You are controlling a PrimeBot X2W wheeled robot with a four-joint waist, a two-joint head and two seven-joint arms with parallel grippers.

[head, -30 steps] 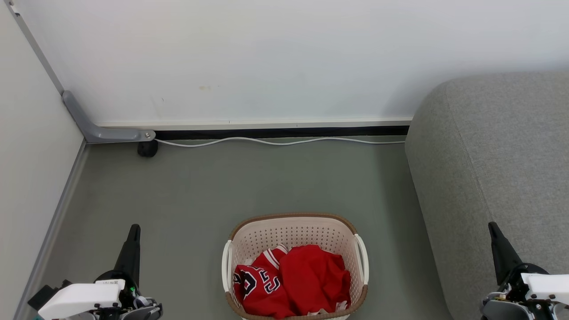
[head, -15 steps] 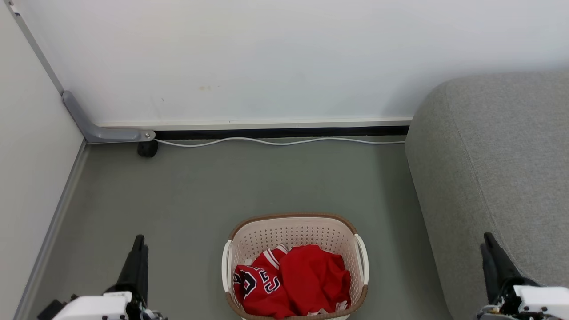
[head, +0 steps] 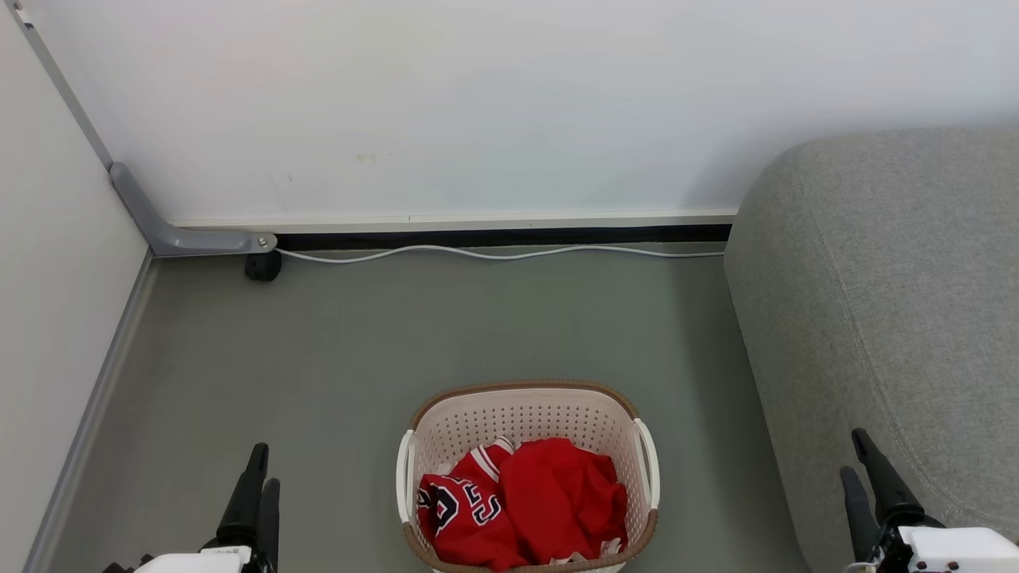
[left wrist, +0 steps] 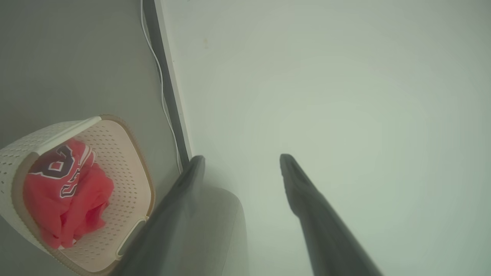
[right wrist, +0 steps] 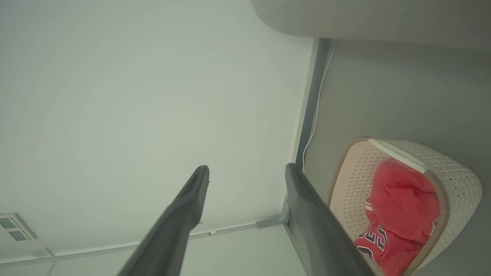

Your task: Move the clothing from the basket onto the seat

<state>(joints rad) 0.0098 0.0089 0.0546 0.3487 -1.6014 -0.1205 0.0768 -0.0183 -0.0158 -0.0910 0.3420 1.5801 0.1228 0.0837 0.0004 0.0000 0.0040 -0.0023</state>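
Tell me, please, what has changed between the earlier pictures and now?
Both grippers slid down toward the bottom edge of the head view: the left gripper and the right gripper each now show two fingers parted, where one dark shape showed before. Nothing was taken hold of. The clothing still lies in the basket, and the basket and the seat have not moved.

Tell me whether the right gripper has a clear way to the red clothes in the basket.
Probably yes. The right gripper is open, the basket has no lid, the clothes lie exposed on top, and only the edge of the seat and bare floor lie between them.
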